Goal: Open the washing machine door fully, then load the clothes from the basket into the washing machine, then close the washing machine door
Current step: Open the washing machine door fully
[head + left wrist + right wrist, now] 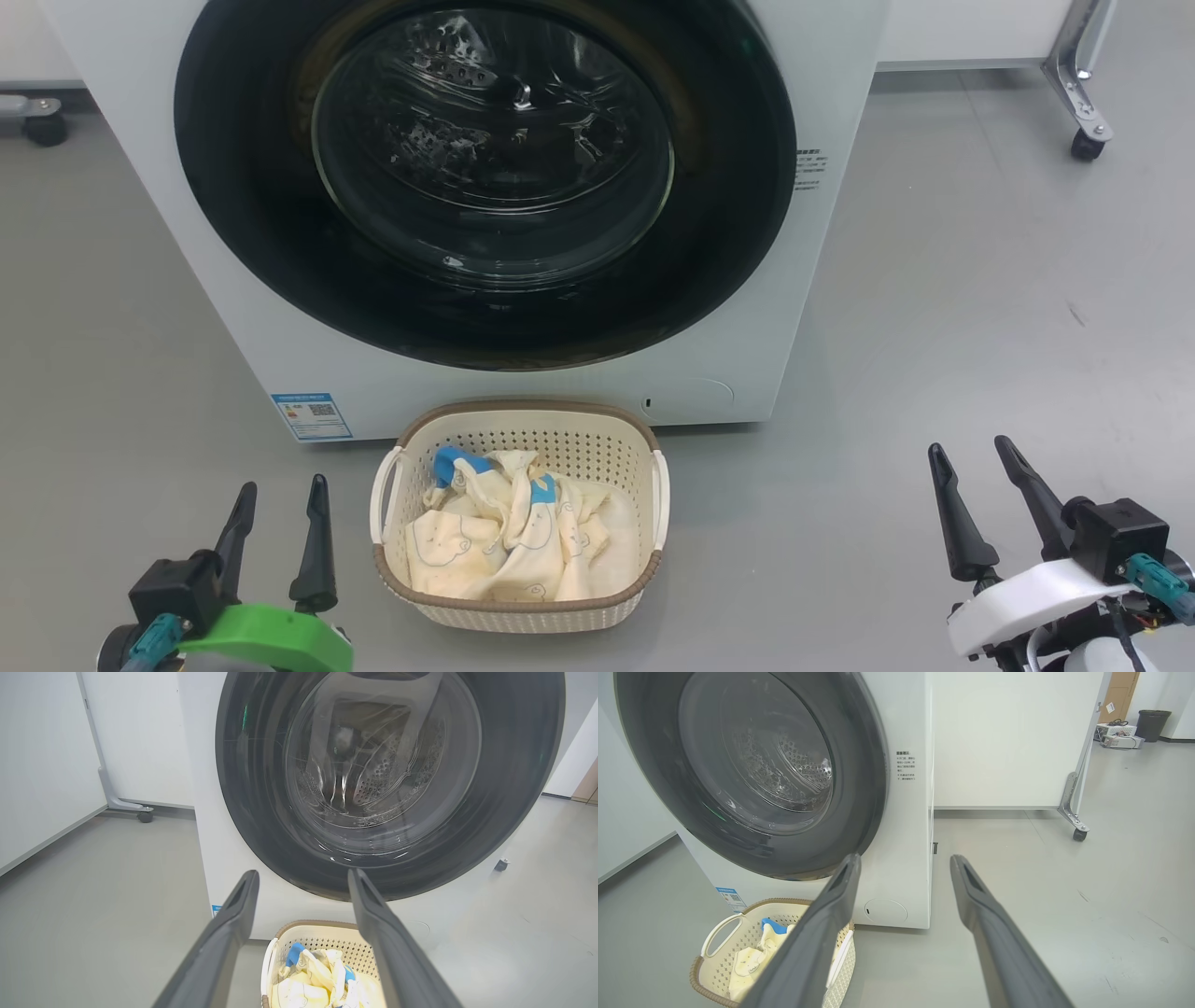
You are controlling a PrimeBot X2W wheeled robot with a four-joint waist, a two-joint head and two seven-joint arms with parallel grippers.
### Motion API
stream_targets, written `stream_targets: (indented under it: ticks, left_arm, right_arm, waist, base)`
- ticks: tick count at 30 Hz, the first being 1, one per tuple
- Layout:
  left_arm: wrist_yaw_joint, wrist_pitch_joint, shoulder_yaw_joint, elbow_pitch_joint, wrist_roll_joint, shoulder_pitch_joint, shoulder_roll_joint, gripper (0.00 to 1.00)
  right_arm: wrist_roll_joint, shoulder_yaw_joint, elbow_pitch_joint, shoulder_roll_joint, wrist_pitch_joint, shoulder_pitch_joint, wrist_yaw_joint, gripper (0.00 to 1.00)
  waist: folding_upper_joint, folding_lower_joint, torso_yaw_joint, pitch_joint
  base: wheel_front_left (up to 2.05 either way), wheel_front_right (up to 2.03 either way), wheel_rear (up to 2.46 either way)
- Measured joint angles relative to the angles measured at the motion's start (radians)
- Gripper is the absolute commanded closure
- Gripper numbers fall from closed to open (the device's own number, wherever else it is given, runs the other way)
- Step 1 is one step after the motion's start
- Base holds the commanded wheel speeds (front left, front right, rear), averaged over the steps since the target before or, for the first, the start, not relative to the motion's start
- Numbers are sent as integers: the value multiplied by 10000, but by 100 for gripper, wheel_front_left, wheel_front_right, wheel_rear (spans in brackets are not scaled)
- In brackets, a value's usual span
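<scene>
left end effector (285, 482): near left, well above the floor (980, 308); fingers spread wide, holding nothing.
blue label sticker (312, 415): lower left corner of the machine front.
washing machine (280, 345): white front-loader, far centre, standing on the grey floor.
washing machine door (490, 177): closed, flush against the front; glossy black rim, perforated steel drum visible through the glass.
basket (523, 413): on the floor just in front of the machine, below the door, between the two arms.
clothes (509, 546): cream pile with blue trim, lying inside the basket.
right end effector (969, 446): near right, well apart from the basket; fingers spread wide, empty.
caster (1083, 145): far right, under a metal leg.
</scene>
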Motion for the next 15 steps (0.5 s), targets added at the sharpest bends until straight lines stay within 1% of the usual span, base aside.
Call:
stream_targets:
  ticks: [7, 15]
  left_arm:
    - [0, 0, -36, -17, 0, 0, 0, 0]
    - [0, 0, -59, -17, -2, 0, -2, 0]
  right_arm:
    - [0, 4, 0, 0, 0, -2, 0, 0]
    - [0, -15, 0, 12, 0, -19, 0, 0]
  waist:
    - [0, 0, 4, 23]
    - [0, 0, -7, 59]
  base:
    - [60, 60, -120]
    - [42, 42, -84]
